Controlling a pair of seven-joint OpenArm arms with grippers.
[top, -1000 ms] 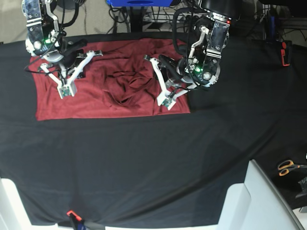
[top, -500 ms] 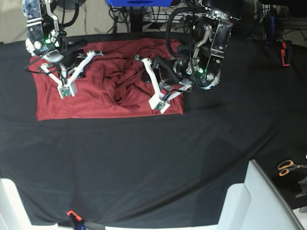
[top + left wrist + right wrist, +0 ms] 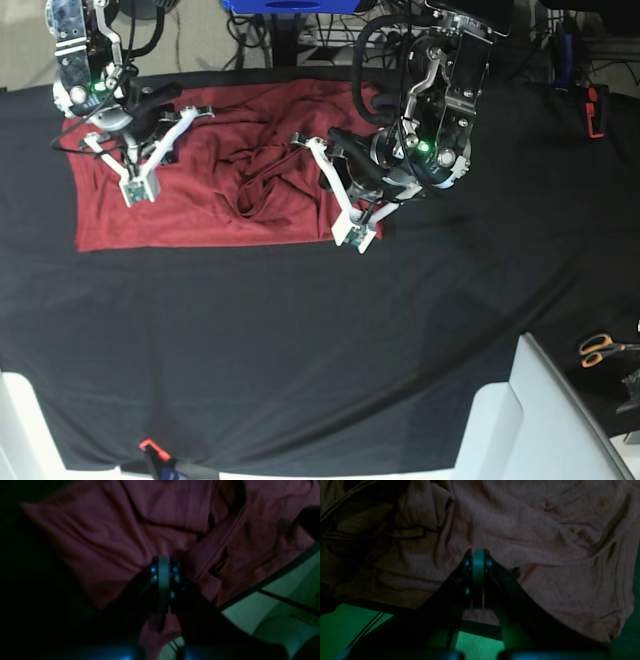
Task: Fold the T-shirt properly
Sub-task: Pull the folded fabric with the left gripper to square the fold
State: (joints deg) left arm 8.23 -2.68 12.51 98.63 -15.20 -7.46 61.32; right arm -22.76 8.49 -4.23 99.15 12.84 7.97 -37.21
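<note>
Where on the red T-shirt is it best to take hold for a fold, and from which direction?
Probably the near left corner of the T-shirt, approached from above. There the hem lies flat and straight on the black cloth, while the middle is bunched in wrinkles, where a pinch would likely catch several layers.

both arms reach down, left gripper [image 3: 355, 238] and right gripper [image 3: 135, 190] apparently closed, fingers pressed together

Soft, thin, matt knit T-shirt [image 3: 210, 190]; matt black cloth sheet [image 3: 300, 340]
</note>
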